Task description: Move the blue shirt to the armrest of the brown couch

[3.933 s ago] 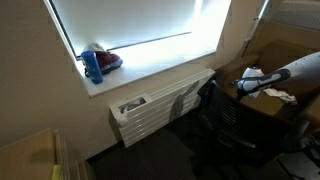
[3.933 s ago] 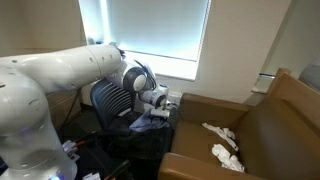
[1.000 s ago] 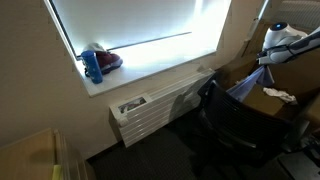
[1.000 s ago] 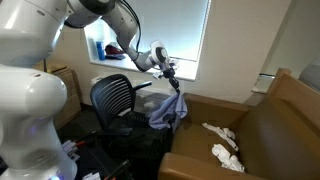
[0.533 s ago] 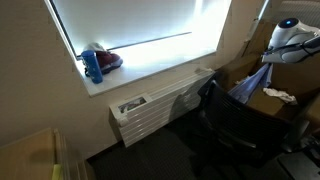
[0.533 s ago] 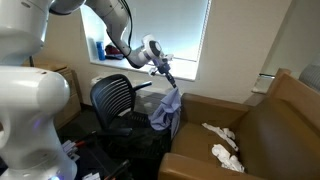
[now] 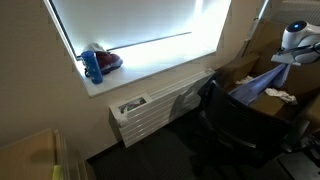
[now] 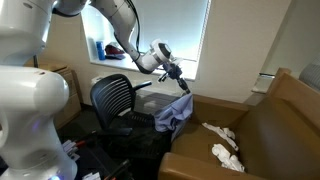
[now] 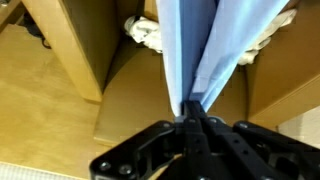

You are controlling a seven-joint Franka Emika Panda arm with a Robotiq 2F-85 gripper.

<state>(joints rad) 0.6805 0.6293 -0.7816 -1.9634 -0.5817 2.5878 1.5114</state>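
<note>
The blue shirt (image 8: 173,114) hangs from my gripper (image 8: 182,80), which is shut on its top end. Its lower folds hang over the black chair's seat, by the far armrest of the brown couch (image 8: 290,110); whether they touch it I cannot tell. In an exterior view the gripper (image 7: 288,52) is at the far right with the shirt (image 7: 262,82) trailing down and left over the couch (image 7: 268,108). In the wrist view the shirt (image 9: 200,50) stretches straight away from the closed jaws of the gripper (image 9: 191,120), above brown couch surfaces (image 9: 75,50).
White cloths (image 8: 222,134) lie on the couch seat, also seen as a white cloth (image 9: 147,32) past the shirt. A black office chair (image 8: 113,99) stands just beside the armrest. A windowsill holds a blue bottle (image 7: 93,66), with a radiator (image 7: 160,105) below.
The gripper has carried the shirt farther toward the couch. The shirt, bunched on the black chair before, now hangs from the gripper, with its lower end spread out.
</note>
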